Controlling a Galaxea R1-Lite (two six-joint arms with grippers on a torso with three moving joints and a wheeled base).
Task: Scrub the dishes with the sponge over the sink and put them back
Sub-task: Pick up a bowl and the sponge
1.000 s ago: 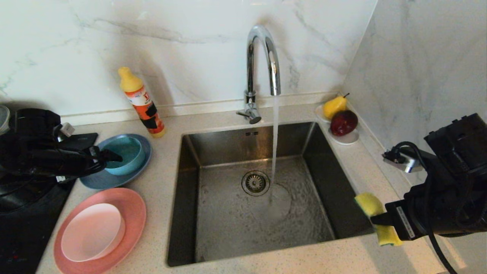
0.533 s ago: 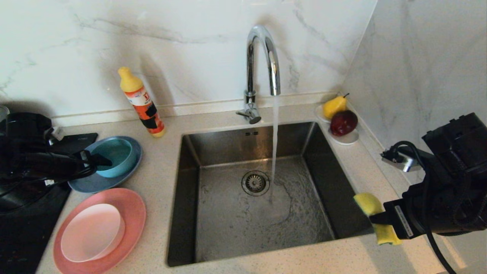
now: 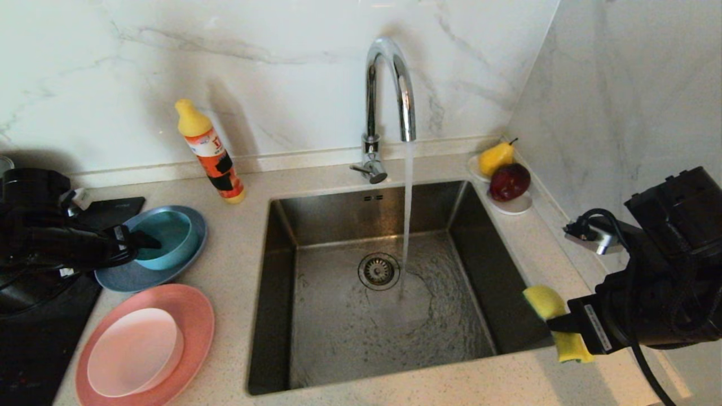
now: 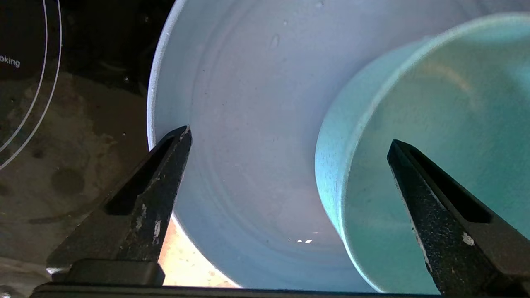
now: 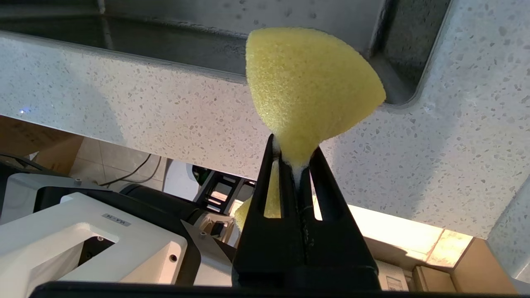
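At the counter's left, the teal bowl (image 3: 172,239) sits on the grey-blue plate (image 3: 132,277). My left gripper (image 3: 145,243) is open at the bowl's left side. In the left wrist view the gripper (image 4: 290,136) straddles the teal bowl's (image 4: 439,136) rim, one finger over its inside and the other over the grey-blue plate (image 4: 248,103). A pale pink bowl (image 3: 132,352) rests on the salmon-pink plate (image 3: 194,316) nearer the front. My right gripper (image 3: 555,326) is shut on the yellow sponge (image 5: 310,82) above the sink's (image 3: 338,338) front right corner.
The tap (image 3: 389,84) runs water into the basin beside the drain (image 3: 378,270). An orange soap bottle (image 3: 213,155) stands behind the plates. A small dish with a pear and an apple (image 3: 507,177) sits at the back right corner. A black cooktop (image 3: 34,338) lies at far left.
My left gripper has drawn back to the left, and the teal bowl and grey-blue plate have slid left with it toward the cooktop. The right arm and sponge have stayed put.
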